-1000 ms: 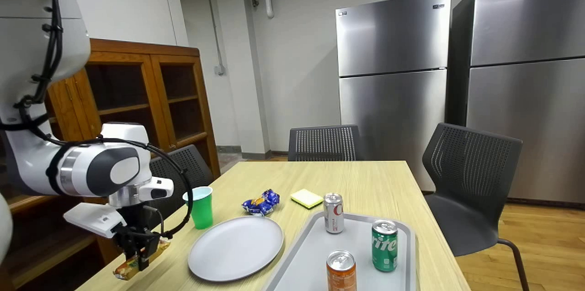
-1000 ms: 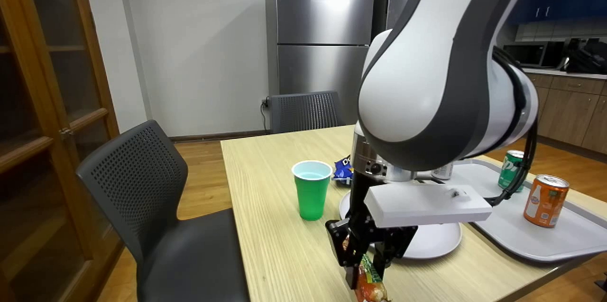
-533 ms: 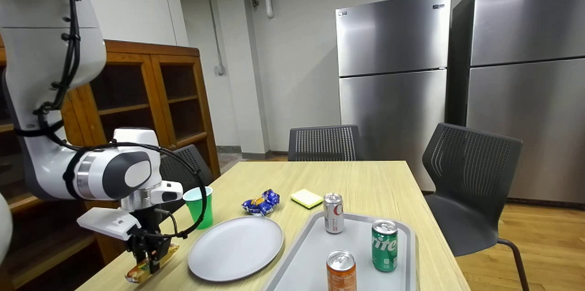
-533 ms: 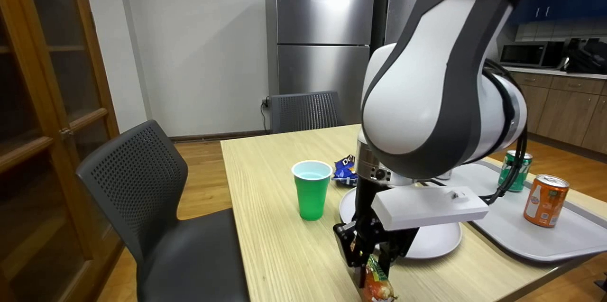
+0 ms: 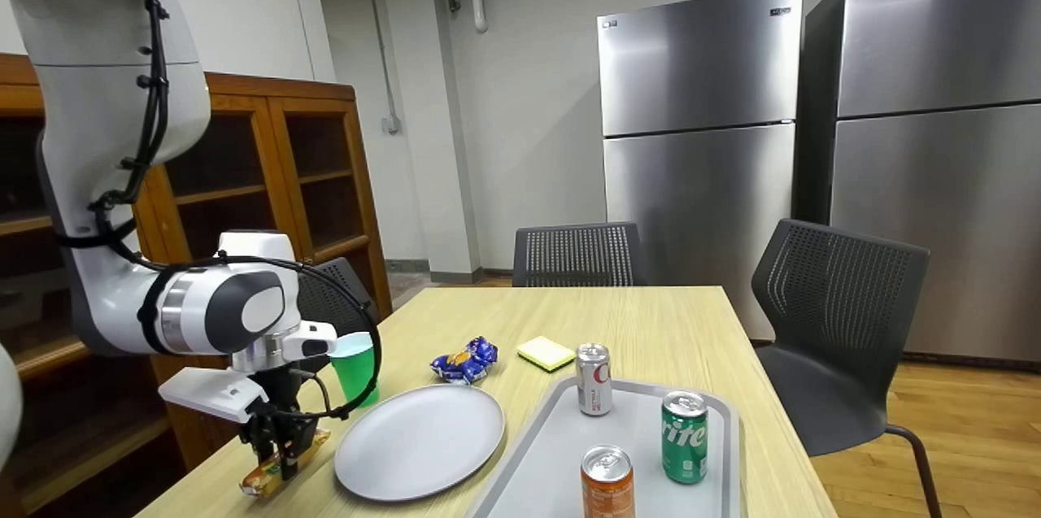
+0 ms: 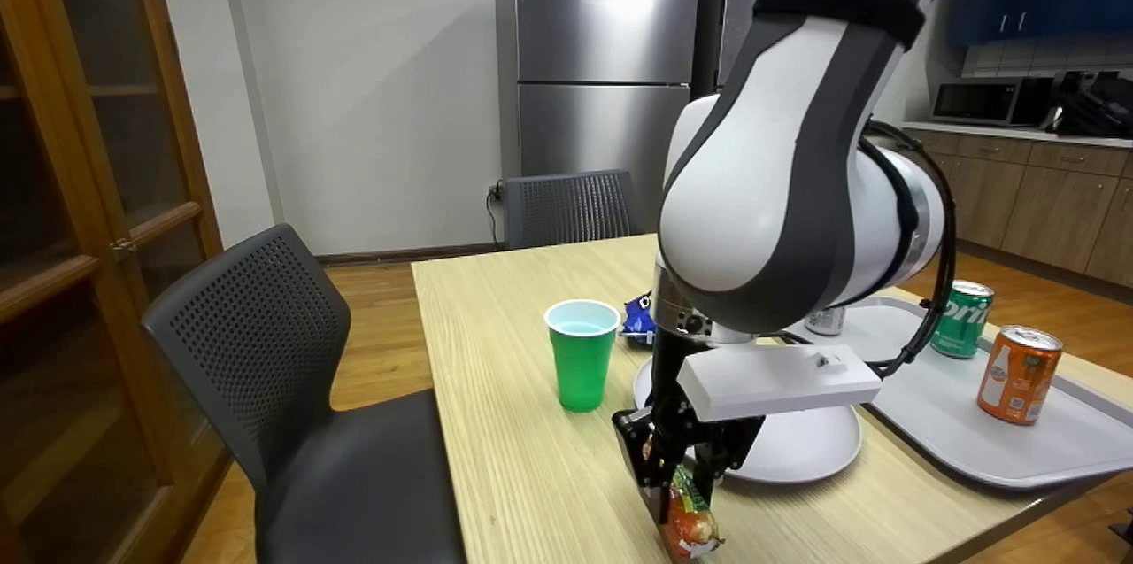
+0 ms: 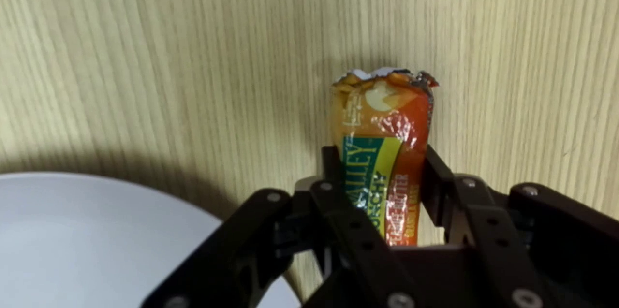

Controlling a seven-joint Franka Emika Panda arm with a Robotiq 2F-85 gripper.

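Gleaming near the smooth round plate [image 5: 419,443] was an oblong snack bar [image 7: 379,114], glossy and crinkle-ended; gripper [image 7: 381,172] stood partway spread, fingers [image 7: 435,189] clamped on the bar's long sides.

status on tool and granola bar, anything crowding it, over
Tool closed on granola bar. Bar's crimped end sticking out past the jaws. Grey plate close beside, green cup standing nearby.
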